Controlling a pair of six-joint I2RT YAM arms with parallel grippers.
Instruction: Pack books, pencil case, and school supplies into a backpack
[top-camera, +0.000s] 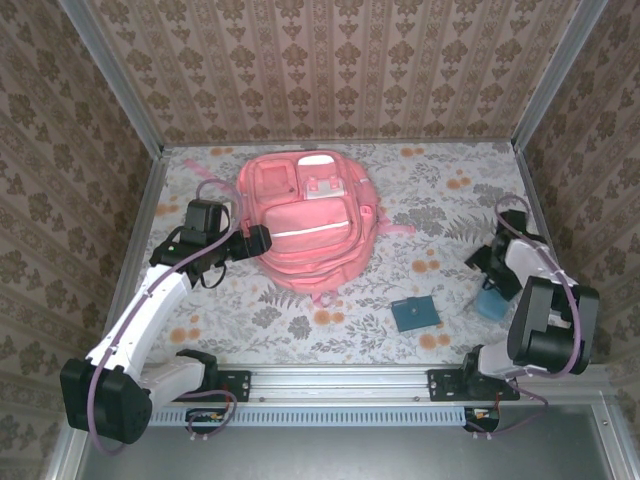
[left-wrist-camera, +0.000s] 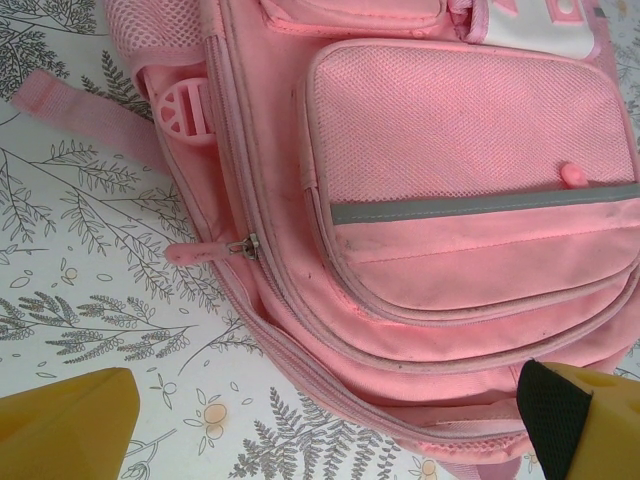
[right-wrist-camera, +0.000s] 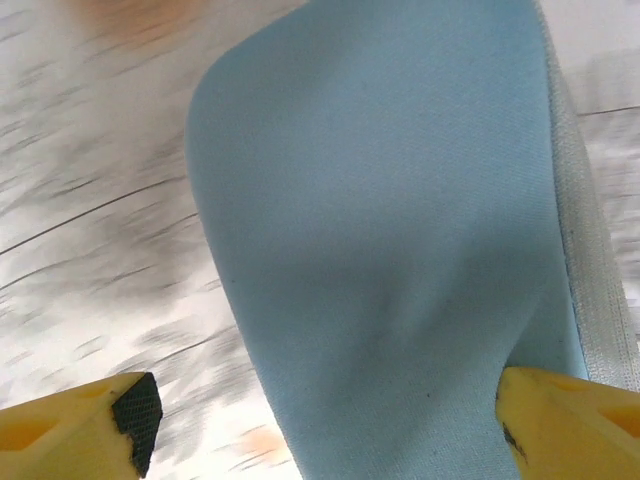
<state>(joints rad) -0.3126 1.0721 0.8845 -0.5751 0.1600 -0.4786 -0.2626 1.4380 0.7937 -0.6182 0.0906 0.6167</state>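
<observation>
left arm stretched forward | yellow-fingered left gripper (left-wrist-camera: 330, 400) spread wide at the salmon-pink fabric backpack's (top-camera: 310, 235) left edge | right arm folded | yellow-fingered right gripper (right-wrist-camera: 322, 400) parted, well right of the backpack

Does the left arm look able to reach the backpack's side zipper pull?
Probably yes: the left gripper is open just short of the backpack, and the zipper pull lies exposed, nothing covering it.

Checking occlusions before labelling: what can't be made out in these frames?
- pencil case: top view, mostly hidden by the right arm; right wrist view, its ends cut off by the frame.
- table: right wrist view, pattern blurred.
- backpack: left wrist view, top and right side cut off by the edges.
</observation>
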